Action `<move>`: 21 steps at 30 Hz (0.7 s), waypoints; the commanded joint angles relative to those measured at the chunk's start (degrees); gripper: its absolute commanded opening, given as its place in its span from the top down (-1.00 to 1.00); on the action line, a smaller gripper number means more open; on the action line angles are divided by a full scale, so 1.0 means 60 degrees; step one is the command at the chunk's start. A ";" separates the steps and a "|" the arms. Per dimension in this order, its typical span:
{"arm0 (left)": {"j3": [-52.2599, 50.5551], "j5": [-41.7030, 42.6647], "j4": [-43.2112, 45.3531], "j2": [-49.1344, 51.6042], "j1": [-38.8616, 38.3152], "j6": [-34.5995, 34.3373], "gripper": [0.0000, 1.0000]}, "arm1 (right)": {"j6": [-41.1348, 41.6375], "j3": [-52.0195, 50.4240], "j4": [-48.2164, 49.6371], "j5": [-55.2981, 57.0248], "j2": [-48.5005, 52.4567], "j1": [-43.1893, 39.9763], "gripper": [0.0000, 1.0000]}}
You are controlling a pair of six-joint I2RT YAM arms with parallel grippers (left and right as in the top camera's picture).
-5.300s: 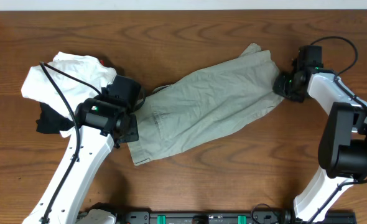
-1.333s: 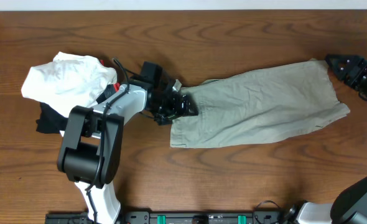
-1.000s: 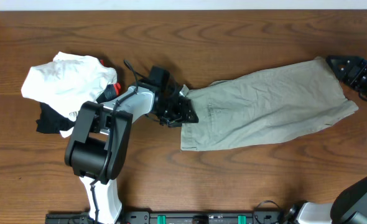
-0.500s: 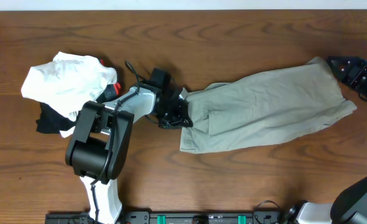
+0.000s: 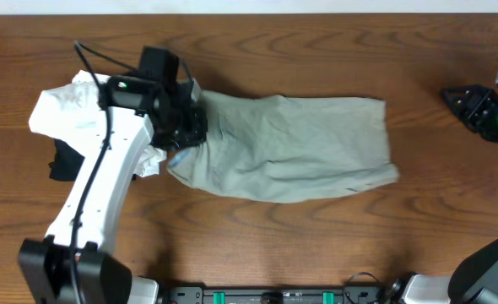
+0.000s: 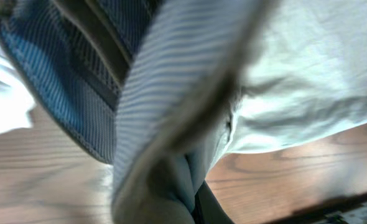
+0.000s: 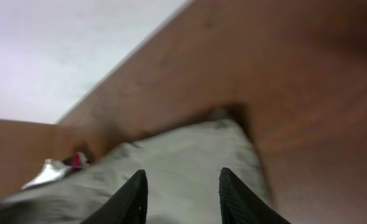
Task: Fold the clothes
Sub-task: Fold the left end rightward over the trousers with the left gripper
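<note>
The shorts (image 5: pixel 291 148) are spread lengthwise across the middle of the table (image 5: pixel 316 51), waist end to the robot's left, leg hems toward the right. The L gripper (image 5: pixel 186 128) is clenched on the waist end. The cloth is bunched tight against its camera, so the jaws themselves can't be made out. The R gripper (image 7: pixel 180 186) is released and empty, jaws apart w/ nothing between them, and sits well apart from the hem end.

Risks, as judged from here:
- The waist end is held up beside the pile of white and black garments (image 5: pixel 67 110). If it's dragged or lowered, a white piece could be snagged and folded in.
- The hem end isn't held. A pull from the L alone would prob. slide the whole garment, not crease it.
- The pinch is at one spot only, so twist or sag is likely when the cloth is raised further. How many layers are caught can't be told.

View differences:
- The overhead gives the full layout, i.e. garment outline, pile and both arms, but no lining detail.
- The L wrist shows what the overhead can't — the blue striped inner waistband (image 6: pixel 59 81) turned outward by the grip.
- The R wrist confirms the gap between its fingers, w/ the hem ahead, blurred.
</note>
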 commanded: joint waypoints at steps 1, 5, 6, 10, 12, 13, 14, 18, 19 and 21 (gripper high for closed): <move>0.0845 -0.1242 -0.0277 0.0062 -0.0317 0.0382 0.88 | 0.0182 0.0015 -0.0288 0.1290 -0.0168 0.0419 0.26; 0.1359 -0.1304 -0.0331 0.0273 -0.0925 0.0357 0.88 | 0.0175 0.0015 -0.0554 0.1661 -0.0168 0.0801 0.27; 0.1479 -0.1300 -0.0379 0.0361 -0.1093 0.0302 0.88 | 0.0175 0.0015 -0.0594 0.1690 -0.0168 0.0878 0.26; 0.2047 -0.1657 -0.0361 0.0856 -0.1843 -0.0182 0.88 | 0.0182 0.0015 -0.0874 0.2277 -0.0168 0.1198 0.26; 0.2262 -0.1708 -0.0255 0.1169 -0.2116 -0.0401 0.88 | 0.0328 0.0015 -0.1086 0.2820 -0.0168 0.1308 0.25; 0.2335 -0.1810 -0.0153 0.1333 -0.2240 -0.0601 0.88 | 0.0430 0.0015 -0.1202 0.3111 -0.0168 0.1341 0.24; 0.2393 -0.1880 0.0011 0.1501 -0.2364 -0.0805 0.88 | 0.0495 0.0015 -0.1315 0.3366 -0.0168 0.1373 0.23; 0.2404 -0.1858 0.1308 0.2051 -0.2714 -0.1861 0.88 | 0.0761 0.0015 -0.1661 0.4033 -0.0168 0.1381 0.18; 0.2404 -0.1796 0.1625 0.2157 -0.2801 -0.2131 0.88 | 0.0805 0.0015 -0.1668 0.4084 -0.0168 0.1381 0.18; 0.2404 -0.1774 0.2127 0.2317 -0.3027 -0.2590 0.88 | 0.0929 0.0015 -0.1687 0.4258 -0.0168 0.1381 0.17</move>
